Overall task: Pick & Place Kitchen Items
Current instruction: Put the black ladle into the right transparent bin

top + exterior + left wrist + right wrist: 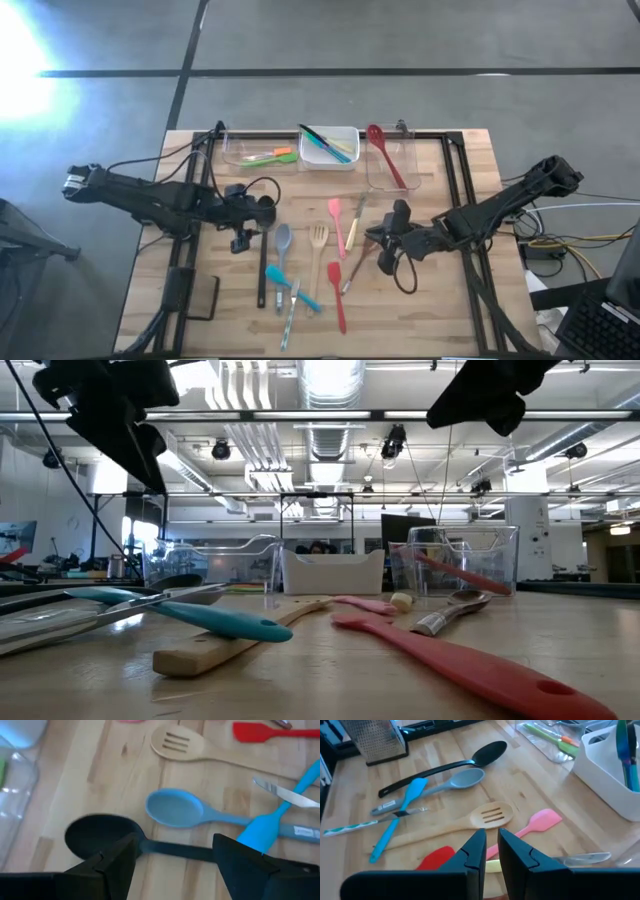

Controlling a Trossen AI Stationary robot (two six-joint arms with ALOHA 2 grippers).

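Loose kitchen items lie flat on the wooden table (450, 300): a black ladle (100, 837), a grey-blue spoon (175, 810), a wooden slotted spoon (490, 815), a pink spatula (540, 822), a red spatula (338, 295), a teal spatula (412, 795) and a knife (285, 792). My left gripper (175, 870) hangs open above the ladle, its fingers spaced along the handle (175, 851), clear of it. My right gripper (492, 852) is shut and holds nothing. It hovers over a knife's yellow handle (492, 866), right of the pile (376, 240).
Three tubs stand along the far edge. A clear one (250, 150) holds green and orange items. A white one (345, 160) holds teal and dark utensils. Another clear one (405, 155) holds a red spoon (385, 155). A metal grater (375, 740) stands at the near left.
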